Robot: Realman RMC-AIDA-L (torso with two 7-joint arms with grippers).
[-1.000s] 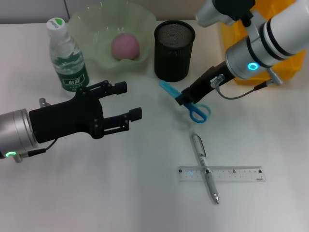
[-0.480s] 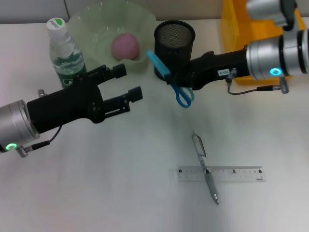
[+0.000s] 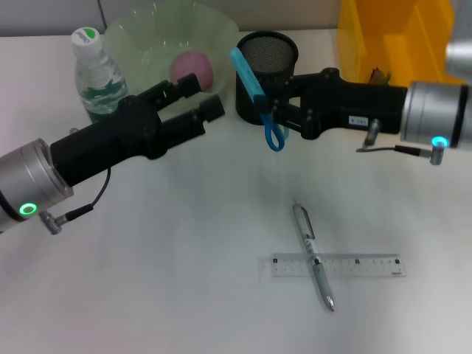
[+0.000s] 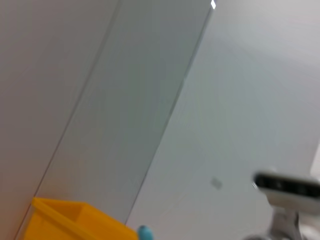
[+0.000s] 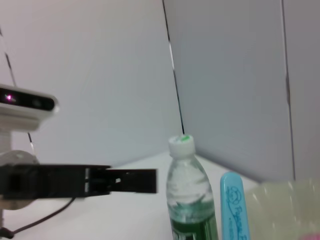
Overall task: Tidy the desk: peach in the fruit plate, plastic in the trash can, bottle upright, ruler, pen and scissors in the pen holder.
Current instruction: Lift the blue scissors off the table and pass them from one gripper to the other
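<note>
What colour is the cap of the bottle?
The cap is white with a green top, clearest in the head view.

A yellow bin [image 4: 75,220] sits low against the wall [image 4: 210,125], with a blue tip [image 4: 145,231] just beside it.

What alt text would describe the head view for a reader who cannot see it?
The right gripper holds blue scissors lifted beside the black mesh pen holder. The open left gripper hovers near the bottle and peach; pen and ruler lie crossed.
</note>
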